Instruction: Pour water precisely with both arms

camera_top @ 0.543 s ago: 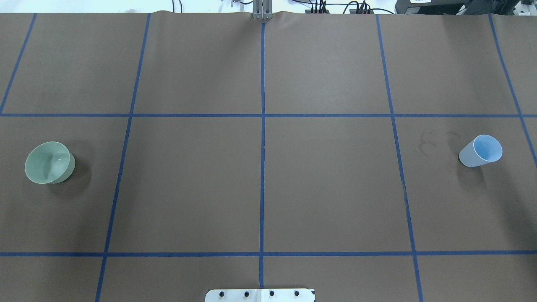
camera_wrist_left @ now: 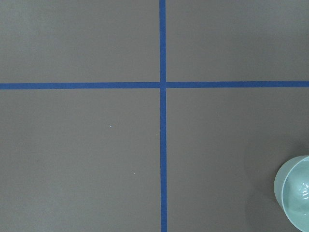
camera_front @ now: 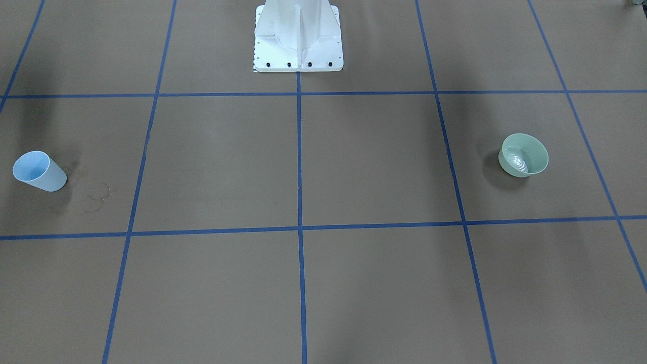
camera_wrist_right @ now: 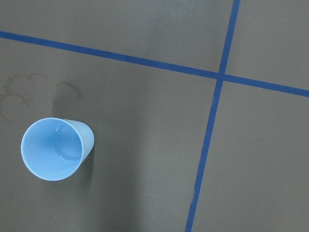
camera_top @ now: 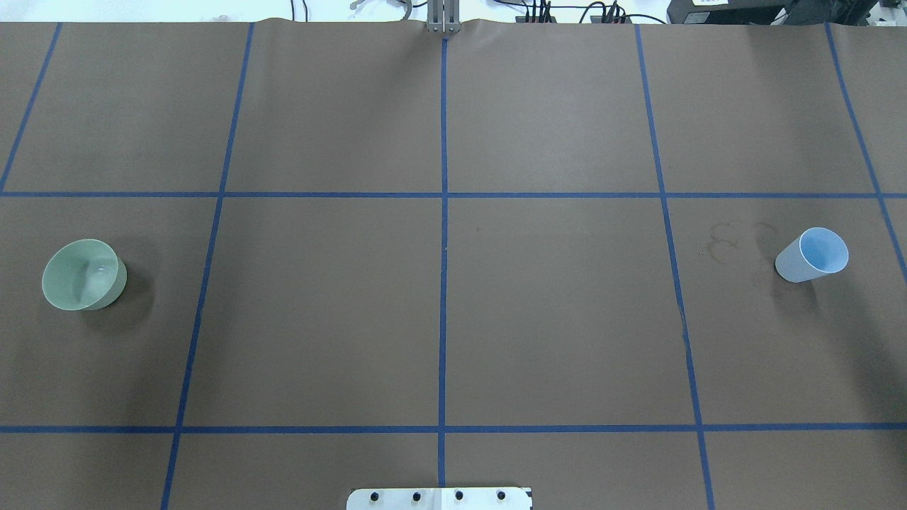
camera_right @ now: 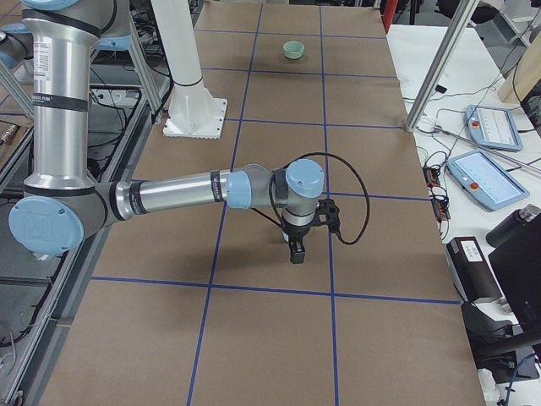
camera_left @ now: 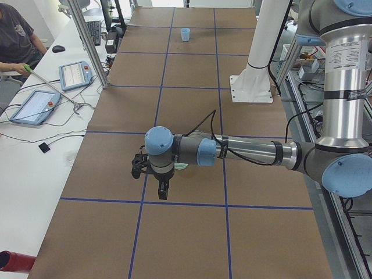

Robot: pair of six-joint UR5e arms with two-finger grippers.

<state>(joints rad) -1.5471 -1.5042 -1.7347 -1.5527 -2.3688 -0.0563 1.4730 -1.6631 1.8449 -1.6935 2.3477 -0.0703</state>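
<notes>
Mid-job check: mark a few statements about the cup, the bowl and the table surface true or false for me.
1. The pale green round bowl stands upright. True.
2. The light blue plastic cup lies on its side. False: it stands upright, mouth up.
3. Faint ring stains mark the brown paper beside the cup. True.
4. Bowl and cup touch. False: they stand far apart, at opposite ends of the paper.
5. Water glints inside the bowl. True.
</notes>
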